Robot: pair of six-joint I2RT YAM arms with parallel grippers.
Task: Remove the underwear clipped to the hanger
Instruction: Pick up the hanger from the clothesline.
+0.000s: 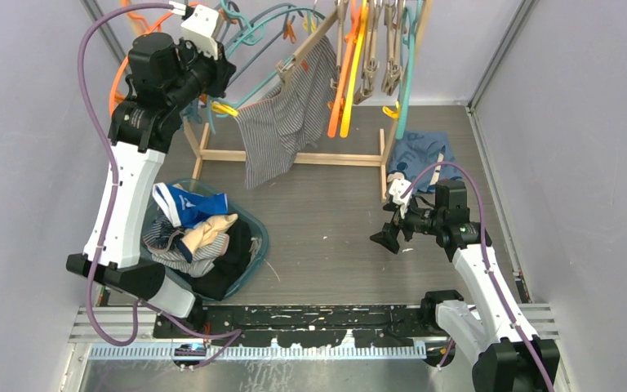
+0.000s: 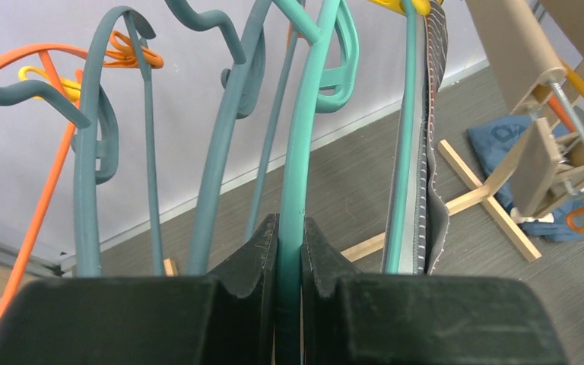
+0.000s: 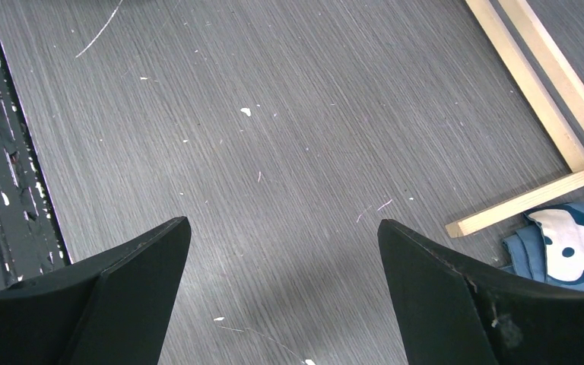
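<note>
A navy white-pinstriped underwear (image 1: 282, 122) hangs from a teal hanger on the wooden rack, held by a yellow clip (image 1: 223, 108). In the left wrist view its edge (image 2: 435, 137) runs along a teal bar. My left gripper (image 1: 222, 73) is raised at the rack's left end. It is shut (image 2: 290, 228) on a teal hanger rod (image 2: 304, 129) just left of that bar. More underwear, bright blue (image 1: 189, 204) and beige (image 1: 210, 233), lies in a basket. My right gripper (image 1: 388, 237) stands open (image 3: 283, 228) low over the bare table.
The blue basket (image 1: 258, 237) sits at the front left. Orange, teal and wooden hangers (image 1: 367, 57) crowd the rack; its wooden base (image 1: 335, 159) lies on the table. A blue cartoon-print garment (image 1: 420, 155) lies by the rack's right foot (image 3: 532, 199).
</note>
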